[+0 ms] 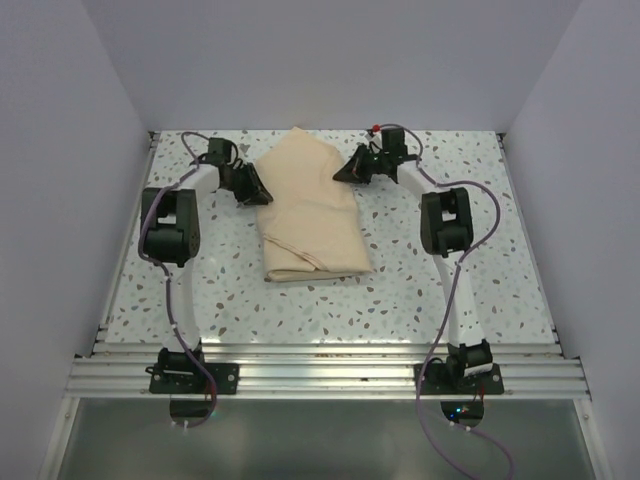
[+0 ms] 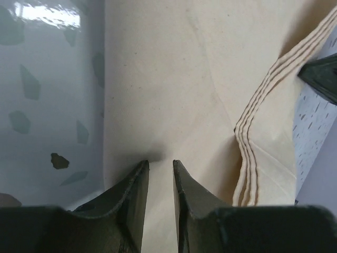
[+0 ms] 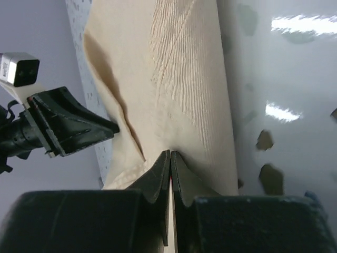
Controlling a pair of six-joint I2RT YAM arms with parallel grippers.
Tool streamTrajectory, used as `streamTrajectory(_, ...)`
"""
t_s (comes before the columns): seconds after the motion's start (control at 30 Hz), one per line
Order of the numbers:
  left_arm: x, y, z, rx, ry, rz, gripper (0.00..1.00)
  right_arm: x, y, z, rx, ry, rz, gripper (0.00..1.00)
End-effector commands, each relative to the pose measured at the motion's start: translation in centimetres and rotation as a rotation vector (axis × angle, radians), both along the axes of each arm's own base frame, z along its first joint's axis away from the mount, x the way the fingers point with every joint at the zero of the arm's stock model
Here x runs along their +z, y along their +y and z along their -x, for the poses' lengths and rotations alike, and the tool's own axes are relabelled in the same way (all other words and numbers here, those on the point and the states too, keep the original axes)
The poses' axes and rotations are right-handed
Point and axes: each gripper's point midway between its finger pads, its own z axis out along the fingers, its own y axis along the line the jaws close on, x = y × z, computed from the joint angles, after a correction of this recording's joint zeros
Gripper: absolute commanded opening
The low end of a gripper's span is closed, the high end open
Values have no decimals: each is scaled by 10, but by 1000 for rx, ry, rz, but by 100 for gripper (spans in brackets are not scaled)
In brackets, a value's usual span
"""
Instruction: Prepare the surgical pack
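Observation:
The surgical pack (image 1: 308,210), a tan fabric sheet folded into a long bundle, lies in the middle of the table. My left gripper (image 1: 258,188) is at its far left edge. In the left wrist view this gripper (image 2: 160,163) is open, a narrow gap between its fingers, with the fabric (image 2: 174,79) right beneath the tips and layered fold edges to the right. My right gripper (image 1: 340,172) is at the far right edge. Seen from the right wrist, it (image 3: 170,153) is shut, and the fabric (image 3: 179,68) puckers at its tips.
The speckled white table (image 1: 460,260) is boxed in by pale walls on three sides. An aluminium rail (image 1: 320,375) carrying both arm bases runs along the near edge. The two grippers face each other across the cloth's far end.

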Motion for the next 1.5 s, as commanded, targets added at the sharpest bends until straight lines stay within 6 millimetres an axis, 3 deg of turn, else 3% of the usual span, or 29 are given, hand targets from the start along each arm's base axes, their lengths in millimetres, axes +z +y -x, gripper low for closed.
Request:
streamTrajectory(0.0, -14, 6, -19, 51, 1, 41, 30, -33, 7, -16, -45, 41, -12, 4)
streamTrajectory(0.13, -16, 11, -29, 65, -2, 54, 30, -43, 6, -29, -77, 40, -4, 4)
streamTrajectory(0.2, -1, 13, -39, 62, -44, 65, 30, -36, 8, -37, -92, 15, -22, 4)
streamTrajectory(0.37, 46, 16, -61, 77, -159, 77, 34, 25, 17, -59, -121, -118, -130, 6)
streamTrajectory(0.47, 46, 19, -69, 108, -156, 103, 36, 38, 22, -64, -140, -132, -171, 8)
streamTrajectory(0.57, 36, 16, -77, 116, -146, 132, 36, 29, 21, -71, -179, -106, -180, 8)
streamTrajectory(0.67, -7, 15, -74, 130, -61, 141, 33, -1, 19, -74, -225, -50, -170, 8)
streamTrajectory(0.77, -29, 27, -73, 166, -20, 153, 31, -27, 16, -74, -252, -8, -134, 8)
streamTrajectory(0.83, -30, 29, -76, 177, -33, 171, 30, -34, 14, -75, -258, 3, -119, 7)
streamTrajectory(0.93, -15, 30, -81, 171, -83, 182, 31, -17, 18, -77, -233, -31, -142, 7)
streamTrajectory(1.0, 12, 30, -89, 157, -157, 184, 33, 0, 18, -77, -211, -68, -158, 8)
streamTrajectory(1.03, 29, 31, -90, 155, -195, 182, 35, 24, 17, -79, -195, -117, -179, 9)
streamTrajectory(1.1, 52, 34, -94, 154, -263, 175, 37, 43, 13, -78, -186, -158, -185, 10)
streamTrajectory(1.13, 68, 39, -95, 167, -298, 157, 40, 67, 7, -80, -191, -200, -185, 13)
streamTrajectory(1.23, 88, 51, -97, 194, -362, 137, 45, 92, -14, -80, -193, -249, -132, 16)
streamTrajectory(1.33, 87, 58, -100, 211, -379, 126, 48, 87, -39, -83, -212, -263, -54, 19)
streamTrajectory(1.47, 65, 60, -101, 234, -336, 121, 50, 59, -58, -80, -216, -220, 2, 28)
